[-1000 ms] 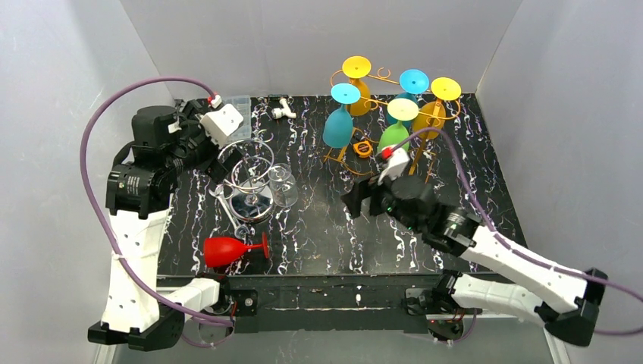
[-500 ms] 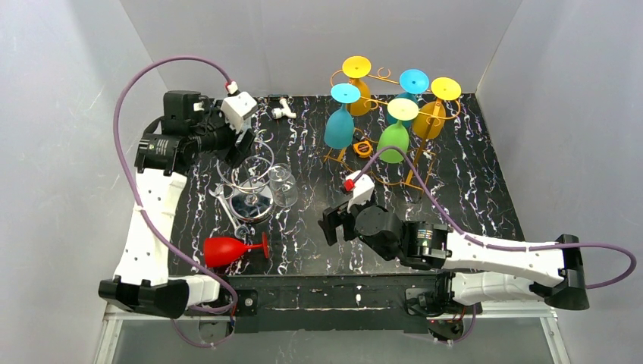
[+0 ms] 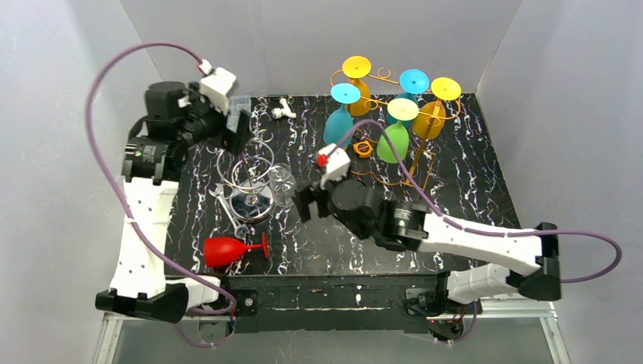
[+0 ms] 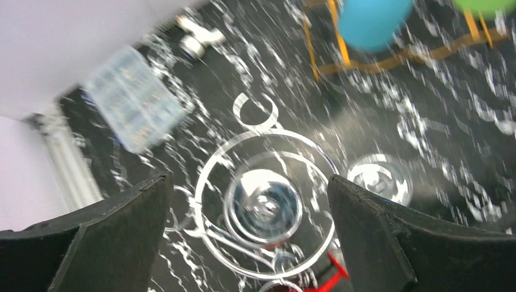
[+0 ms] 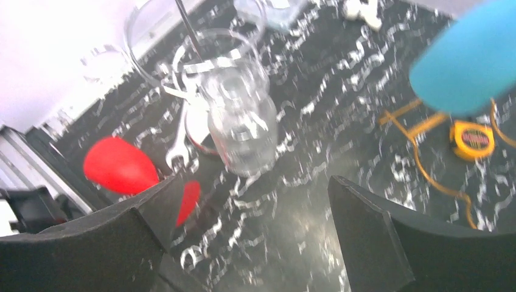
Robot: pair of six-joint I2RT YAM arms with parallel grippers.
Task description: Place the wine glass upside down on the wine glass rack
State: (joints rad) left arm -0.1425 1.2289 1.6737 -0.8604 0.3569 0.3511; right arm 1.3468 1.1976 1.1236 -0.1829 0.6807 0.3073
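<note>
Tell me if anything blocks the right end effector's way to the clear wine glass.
Nothing visible does. The open right end effector faces the clear wine glass across bare table. The silver rack stands just beyond the glass, and the red glass lies off to one side, out of the line.

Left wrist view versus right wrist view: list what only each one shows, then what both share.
Only the left wrist view: the green glass, cut off at the top edge.
Only the right wrist view: the tape measure and the bowl of the red glass; the left view catches just a red sliver.
Both: the silver rack, the clear glass, a blue glass, the white fitting and the orange rack.
</note>
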